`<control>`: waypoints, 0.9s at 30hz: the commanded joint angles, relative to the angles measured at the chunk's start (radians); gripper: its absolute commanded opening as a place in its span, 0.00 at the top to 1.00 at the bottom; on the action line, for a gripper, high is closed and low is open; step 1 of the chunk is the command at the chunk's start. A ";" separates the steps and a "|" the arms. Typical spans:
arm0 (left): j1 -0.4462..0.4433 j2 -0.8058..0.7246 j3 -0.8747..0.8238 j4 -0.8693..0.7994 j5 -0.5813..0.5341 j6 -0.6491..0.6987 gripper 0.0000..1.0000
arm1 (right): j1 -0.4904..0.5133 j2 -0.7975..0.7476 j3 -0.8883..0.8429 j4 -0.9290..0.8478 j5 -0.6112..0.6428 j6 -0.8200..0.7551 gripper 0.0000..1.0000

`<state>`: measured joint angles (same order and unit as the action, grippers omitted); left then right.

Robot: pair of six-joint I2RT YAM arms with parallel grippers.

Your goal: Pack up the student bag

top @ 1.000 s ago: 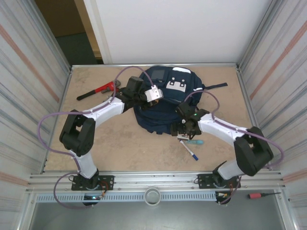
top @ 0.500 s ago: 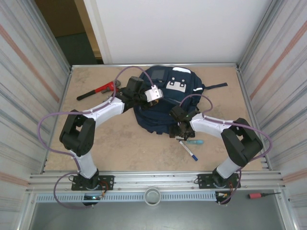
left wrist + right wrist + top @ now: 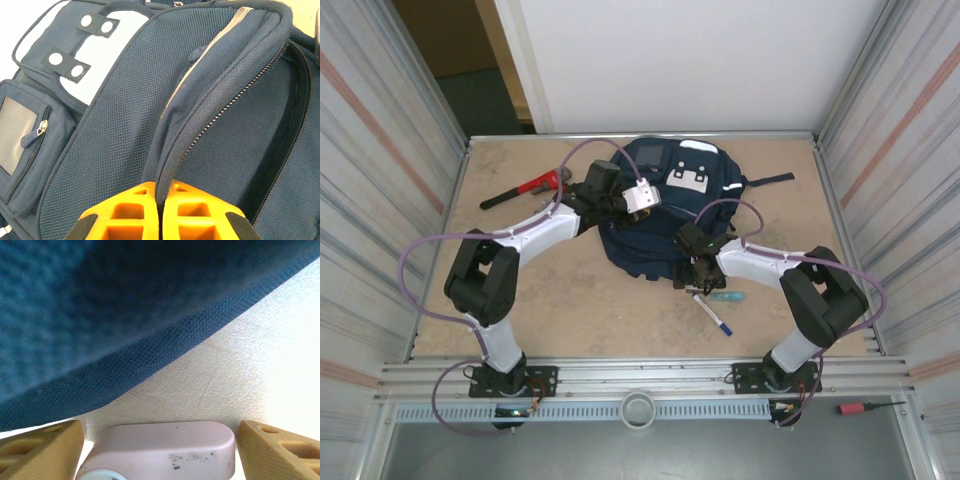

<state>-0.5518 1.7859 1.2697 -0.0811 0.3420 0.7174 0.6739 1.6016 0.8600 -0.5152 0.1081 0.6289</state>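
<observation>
At the far middle of the desk [image 3: 520,290] lies the bag [image 3: 655,250], its main zip parted. Left jaws are clenched on the zip lip, lifting the mouth. Right jaws are spread, straddling a pale rounded piece [image 3: 165,442] on the desk at the bag's near edge, not gripping it. A pen [image 3: 716,314] and a teal item [image 3: 728,296] lie just beside it, and a red wrench [image 3: 525,187] lies well to the left. Judgement: packing is partly done at most, with loose things outside, the bag's contents hidden and the zip yet to close.
</observation>
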 commanded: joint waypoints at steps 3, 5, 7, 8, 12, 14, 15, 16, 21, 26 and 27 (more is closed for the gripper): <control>0.004 -0.048 0.034 0.000 -0.031 -0.022 1.00 | 0.004 -0.012 -0.012 -0.005 -0.019 0.002 0.29; 0.004 -0.050 0.044 -0.002 -0.031 -0.041 1.00 | 0.004 -0.032 -0.008 0.006 -0.029 -0.009 0.38; 0.005 -0.053 0.059 -0.007 -0.032 -0.064 1.00 | 0.006 -0.067 0.001 0.004 -0.024 -0.022 0.46; 0.006 -0.056 0.068 -0.009 -0.032 -0.079 1.00 | 0.004 -0.093 0.007 0.002 -0.017 -0.032 0.48; 0.008 -0.068 0.110 -0.029 -0.034 -0.151 1.00 | 0.005 -0.234 0.034 0.006 -0.021 -0.083 0.47; 0.007 -0.076 0.137 -0.046 -0.035 -0.192 1.00 | 0.007 -0.307 0.046 0.039 -0.063 -0.101 0.47; 0.008 -0.079 0.149 -0.054 -0.030 -0.207 1.00 | 0.008 -0.334 0.053 0.060 -0.088 -0.109 0.47; 0.009 -0.082 0.163 -0.062 -0.023 -0.230 1.00 | 0.008 -0.356 0.063 0.082 -0.109 -0.115 0.46; 0.009 -0.077 0.245 -0.108 0.022 -0.339 1.00 | 0.009 -0.340 0.143 0.213 -0.108 -0.175 0.43; 0.009 -0.040 0.386 -0.198 0.058 -0.412 1.00 | 0.002 -0.258 0.194 0.419 -0.082 -0.219 0.42; 0.010 -0.031 0.409 -0.213 0.059 -0.415 1.00 | 0.000 -0.235 0.203 0.448 -0.085 -0.225 0.42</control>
<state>-0.5507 1.7790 1.5612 -0.3012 0.3347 0.3893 0.6746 1.3197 1.0317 -0.2127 0.0223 0.4564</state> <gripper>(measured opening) 0.059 0.623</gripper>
